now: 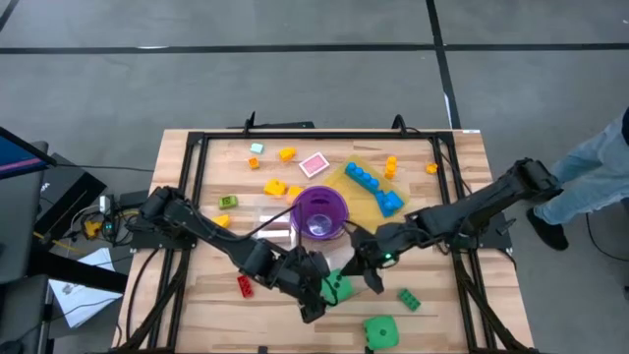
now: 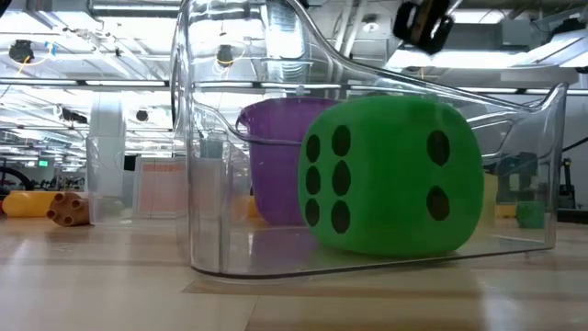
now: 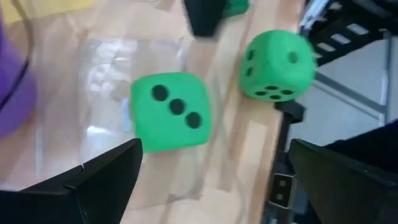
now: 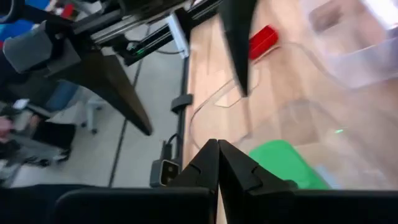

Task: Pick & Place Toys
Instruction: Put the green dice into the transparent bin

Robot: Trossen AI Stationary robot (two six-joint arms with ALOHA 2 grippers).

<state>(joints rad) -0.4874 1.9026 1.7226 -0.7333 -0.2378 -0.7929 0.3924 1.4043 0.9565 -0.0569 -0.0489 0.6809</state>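
A green black-dotted die [image 1: 337,285] [image 3: 169,112] [image 2: 390,175] sits on its flat face inside a clear tub [image 2: 211,184] near the table's middle front. A second die [image 1: 381,331] [image 3: 277,65] rests at the near edge. My left gripper [image 1: 314,295] [image 3: 211,180] hovers open above the tub's die, its fingers wide on either side. My right gripper [image 1: 369,270] [image 4: 217,155] is shut and hangs just right of and above that die [image 4: 283,165]. Small bricks lie scattered: red [image 1: 244,285], green [image 1: 409,299], yellow [image 1: 275,186], orange [image 1: 287,153].
The purple cup [image 1: 320,211] stands behind the tub. A yellow translucent tray [image 1: 366,202] with blue bricks [image 1: 371,183] lies at the back right. A dark frame [image 1: 197,147] edges the table. A person's leg [image 1: 590,177] shows at the right.
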